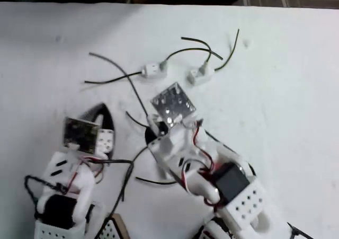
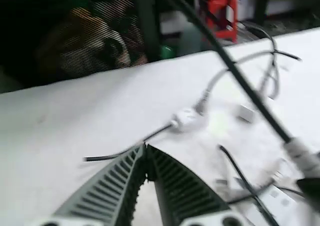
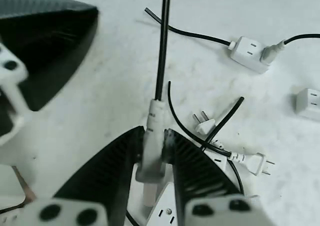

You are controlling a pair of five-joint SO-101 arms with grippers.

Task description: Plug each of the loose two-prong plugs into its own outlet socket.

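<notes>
A slim white plug (image 3: 154, 117) with a black cord is clamped between the dark ribbed fingers of the right gripper (image 3: 152, 135), just above a white outlet socket (image 3: 165, 213) on the white table (image 1: 296, 90). A loose white plug (image 3: 205, 127) lies beside it. Nearby, the left gripper (image 2: 146, 153) has its fingers together and holds nothing.

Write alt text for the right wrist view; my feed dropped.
The right gripper is shut on a white plug, its black cord running away across the table. A loose two-prong plug lies beside it; farther off, a white outlet holds another plug.
</notes>
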